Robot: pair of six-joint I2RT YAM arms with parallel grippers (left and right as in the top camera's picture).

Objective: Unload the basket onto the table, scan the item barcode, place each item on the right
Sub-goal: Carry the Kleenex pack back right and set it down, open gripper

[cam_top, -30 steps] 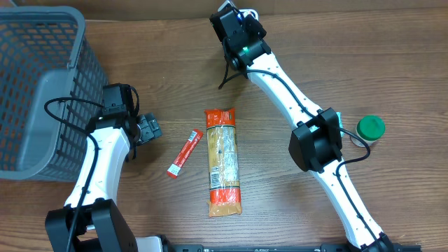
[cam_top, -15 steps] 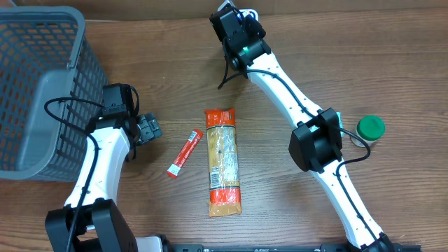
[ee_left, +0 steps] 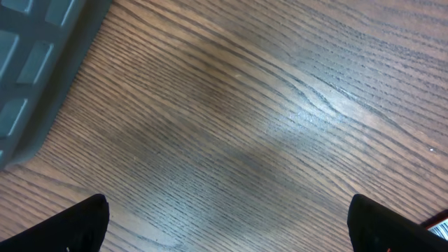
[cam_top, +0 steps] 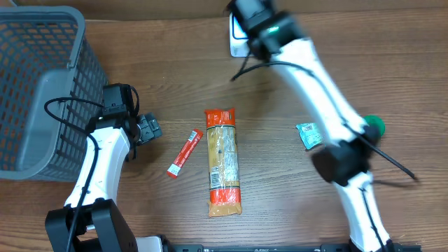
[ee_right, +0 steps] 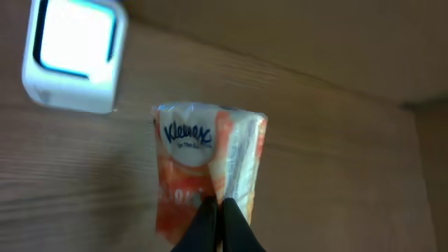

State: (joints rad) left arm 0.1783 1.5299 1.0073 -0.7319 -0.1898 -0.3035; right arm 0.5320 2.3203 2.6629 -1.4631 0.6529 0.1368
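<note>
Scan step: orange-and-white Kleenex tissue pack [ee_right: 189, 147] is pinched in the closed right gripper [ee_right: 217, 213] near the white scanner box [ee_right: 70, 59]; barcode probably needs facing it. Left gripper [cam_top: 148, 129] is spread wide, empty.

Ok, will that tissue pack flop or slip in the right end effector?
Likely soft and light: the tissue pack creases where the right end effector pinches its lower end. Its glossy film may slip, so expect some sag or twist.

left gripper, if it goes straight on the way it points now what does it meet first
Probably the bare wooden table, which fills the view between the open fingers of the left gripper; the basket sits off to the side of that line.
</note>
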